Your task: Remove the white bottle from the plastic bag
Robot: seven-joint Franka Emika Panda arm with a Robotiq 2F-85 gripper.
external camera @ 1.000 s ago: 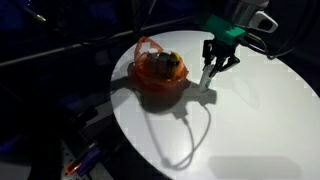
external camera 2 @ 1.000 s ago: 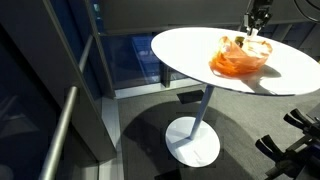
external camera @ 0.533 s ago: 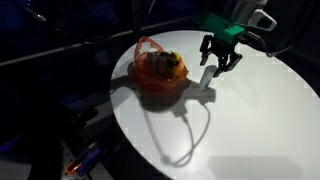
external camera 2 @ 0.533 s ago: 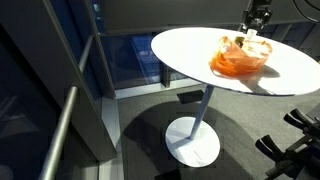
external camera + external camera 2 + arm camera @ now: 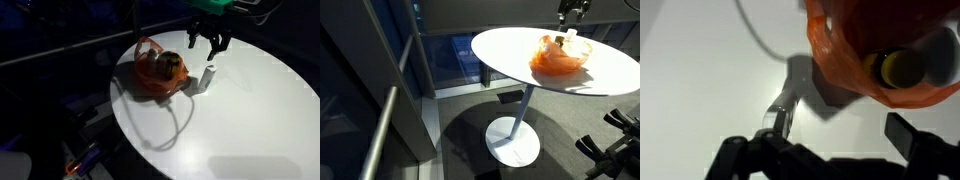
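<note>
The white bottle (image 5: pixel 209 76) stands upright on the round white table (image 5: pixel 250 130), just beside the orange plastic bag (image 5: pixel 158 72) and outside it. My gripper (image 5: pixel 208 40) hangs above the bottle, open, with nothing between its fingers. In the wrist view the bottle (image 5: pixel 778 113) shows below the jaws on the tabletop, next to the bag (image 5: pixel 870 40); the gripper (image 5: pixel 830 150) is spread wide and empty. In an exterior view the gripper (image 5: pixel 571 10) hovers over the bag (image 5: pixel 558 57) at the table's far side.
A dark item with a yellow cap (image 5: pixel 902 68) lies inside the bag. A thin shadow (image 5: pixel 186 122) loops across the table from the bag. The table stands on a single pedestal (image 5: pixel 516 135), with a railing (image 5: pixel 380 130) close by.
The gripper went from shut on the white bottle to open, let it go, and rose above it. The bottle stays standing beside the bag.
</note>
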